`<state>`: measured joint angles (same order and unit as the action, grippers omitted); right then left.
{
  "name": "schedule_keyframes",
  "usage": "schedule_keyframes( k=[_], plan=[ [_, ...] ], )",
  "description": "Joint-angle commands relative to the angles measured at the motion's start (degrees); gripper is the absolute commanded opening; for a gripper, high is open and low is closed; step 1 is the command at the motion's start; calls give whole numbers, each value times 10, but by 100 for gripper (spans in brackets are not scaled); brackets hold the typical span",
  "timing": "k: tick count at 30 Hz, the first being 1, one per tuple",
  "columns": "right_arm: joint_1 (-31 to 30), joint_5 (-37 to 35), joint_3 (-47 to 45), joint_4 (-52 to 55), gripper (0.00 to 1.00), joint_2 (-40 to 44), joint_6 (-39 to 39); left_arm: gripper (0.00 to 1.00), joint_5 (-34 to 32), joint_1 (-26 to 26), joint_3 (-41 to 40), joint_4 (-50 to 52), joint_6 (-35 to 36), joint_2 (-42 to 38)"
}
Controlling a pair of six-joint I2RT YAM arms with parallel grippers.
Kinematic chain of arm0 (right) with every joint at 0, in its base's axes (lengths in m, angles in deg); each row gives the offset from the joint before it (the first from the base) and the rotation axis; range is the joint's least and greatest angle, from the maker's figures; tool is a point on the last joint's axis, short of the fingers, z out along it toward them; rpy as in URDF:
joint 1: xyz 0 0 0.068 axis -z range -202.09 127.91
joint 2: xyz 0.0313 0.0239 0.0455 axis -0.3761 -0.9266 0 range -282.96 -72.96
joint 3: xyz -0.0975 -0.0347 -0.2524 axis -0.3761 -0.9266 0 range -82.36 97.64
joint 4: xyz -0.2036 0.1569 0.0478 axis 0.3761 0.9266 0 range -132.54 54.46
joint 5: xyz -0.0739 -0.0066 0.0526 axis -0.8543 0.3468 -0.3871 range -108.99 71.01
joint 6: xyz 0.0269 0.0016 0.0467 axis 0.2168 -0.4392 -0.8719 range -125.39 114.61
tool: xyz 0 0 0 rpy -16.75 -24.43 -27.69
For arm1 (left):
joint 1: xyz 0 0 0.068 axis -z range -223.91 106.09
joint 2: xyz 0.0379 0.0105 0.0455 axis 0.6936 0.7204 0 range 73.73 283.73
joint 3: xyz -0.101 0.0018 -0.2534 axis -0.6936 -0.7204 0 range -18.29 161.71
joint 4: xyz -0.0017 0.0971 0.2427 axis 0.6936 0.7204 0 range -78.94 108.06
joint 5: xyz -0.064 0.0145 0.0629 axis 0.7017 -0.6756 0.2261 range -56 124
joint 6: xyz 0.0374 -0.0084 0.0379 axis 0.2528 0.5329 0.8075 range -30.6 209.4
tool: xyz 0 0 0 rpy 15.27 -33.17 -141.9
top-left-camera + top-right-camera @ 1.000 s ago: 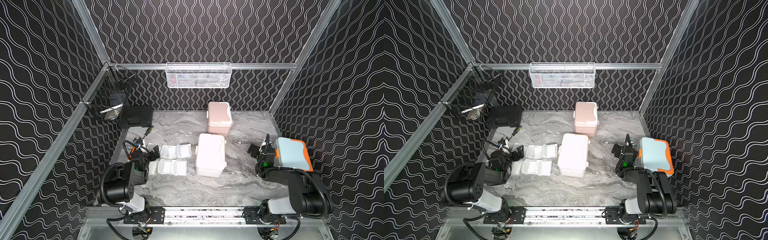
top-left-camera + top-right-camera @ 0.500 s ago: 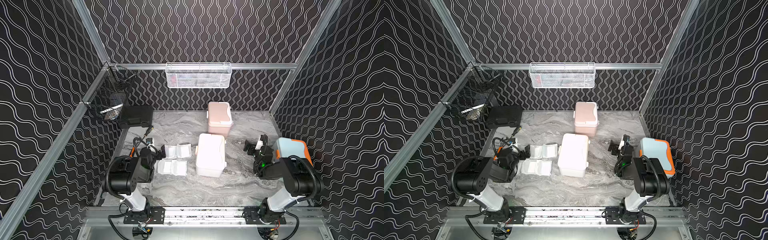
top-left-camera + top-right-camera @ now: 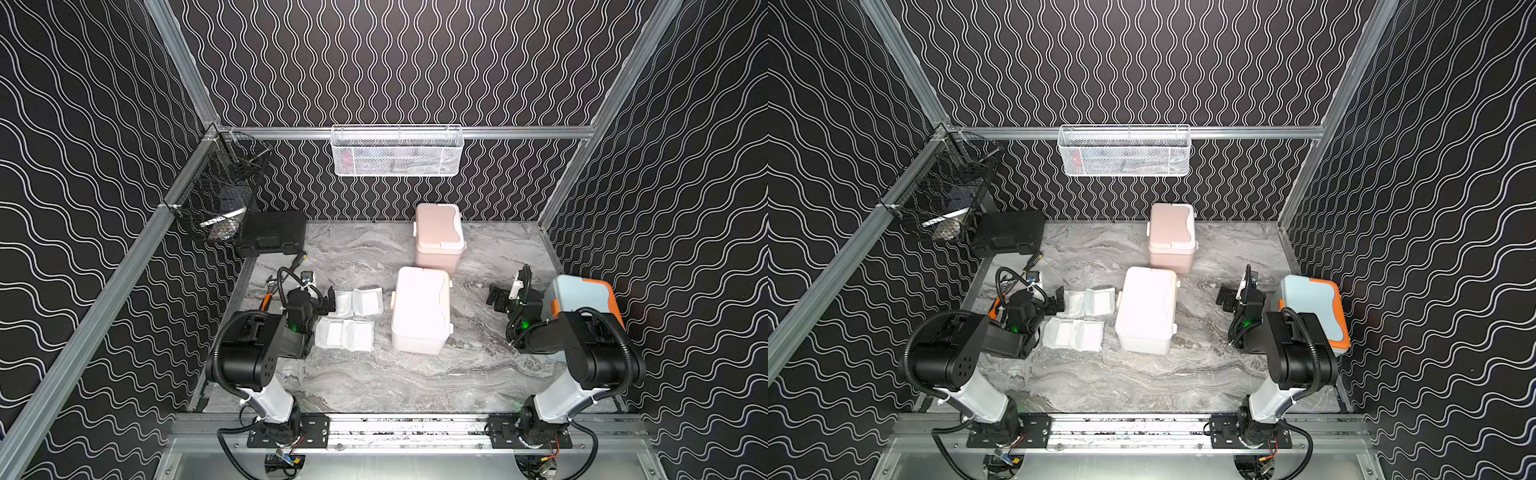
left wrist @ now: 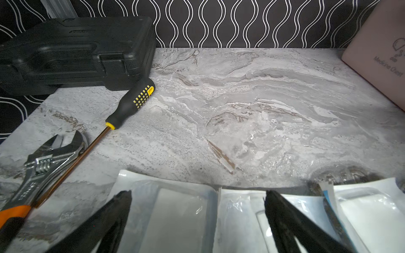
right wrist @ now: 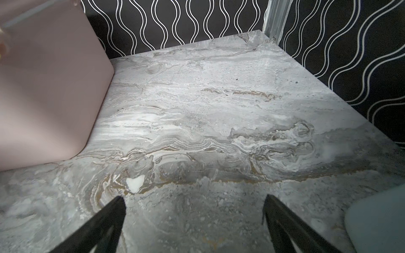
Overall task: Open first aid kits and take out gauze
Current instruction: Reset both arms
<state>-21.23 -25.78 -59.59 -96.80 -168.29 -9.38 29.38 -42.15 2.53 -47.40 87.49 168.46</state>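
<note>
Three first aid kits stand shut on the marble table: a white one (image 3: 420, 316) in the middle, a pink one (image 3: 438, 235) behind it, and a light blue one with orange trim (image 3: 582, 299) at the right edge. Several white gauze packets (image 3: 359, 301) lie flat just left of the white kit. My left gripper (image 3: 322, 301) is open, and in the left wrist view its fingers straddle the near gauze packets (image 4: 179, 210) from above. My right gripper (image 3: 505, 297) is open and empty over bare table, between the white kit and the blue kit (image 5: 379, 219).
A flat black hard case (image 3: 272, 232) sits at the back left. A screwdriver (image 4: 131, 103) and an adjustable wrench (image 4: 43, 157) lie near it. A black wire basket (image 3: 220, 199) hangs on the left rail and a white mesh basket (image 3: 397, 151) on the back rail.
My left gripper has moved right, to the gauze packets. My right gripper has shifted a little left, away from the blue kit. Both stayed open.
</note>
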Motion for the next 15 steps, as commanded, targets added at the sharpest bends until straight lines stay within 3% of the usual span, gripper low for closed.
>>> schedule_keyframes(
  k=[1,15],
  plan=[
    [-1,0,0,-21,100,-1,3,99,-1,10,5,-1,27,0],
    [-1,0,1,-19,100,-1,2,99,0,10,5,0,26,-1]
  ],
)
